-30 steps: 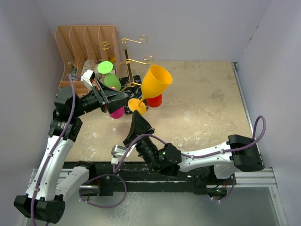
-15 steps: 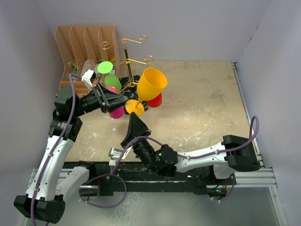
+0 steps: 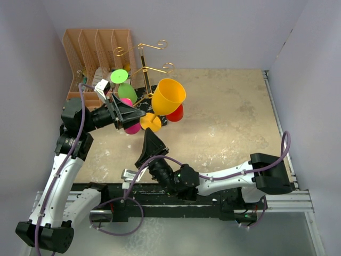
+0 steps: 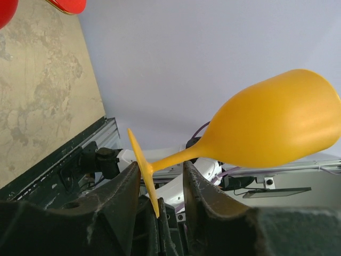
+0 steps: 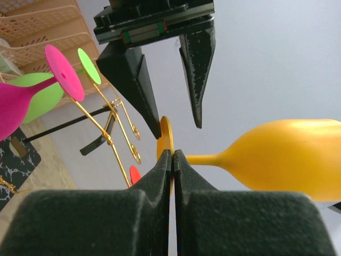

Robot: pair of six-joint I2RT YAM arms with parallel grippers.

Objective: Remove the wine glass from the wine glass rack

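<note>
right gripper: nearest the bases, clamped shut on the thin rim of the foot of the yellow wine glass, so it's an edge pinch and not much to hold by
where the glass is: up in the air, tipped on its side, bowl pointing right and away, stem roughly level in both wrist views, and as far as I can tell it's already clear of the hooks
left gripper: just past that, jaws spread either side of the same foot and closing, so about to take hold
step in hand: looks like handing the glass over to the left gripper, imo go slow and keep the wrist steady since a disc held by its rim can pivot
tip: I'd keep the right gripper shut until the left fingers have closed, since the foot sits right between them
close neighbours: pink glass is just beside the left gripper, green glass hangs behind it and red glass is under the yellow bowl, all easy to clip
wine glass rack: gold post and curled arms just behind the bowl, so don't lift back into them
tan organiser: far left corner against the wall, nothing to gain that way
open room: the right half of the table looks like the safe direction, only the side wall at its far edge to mind
</note>
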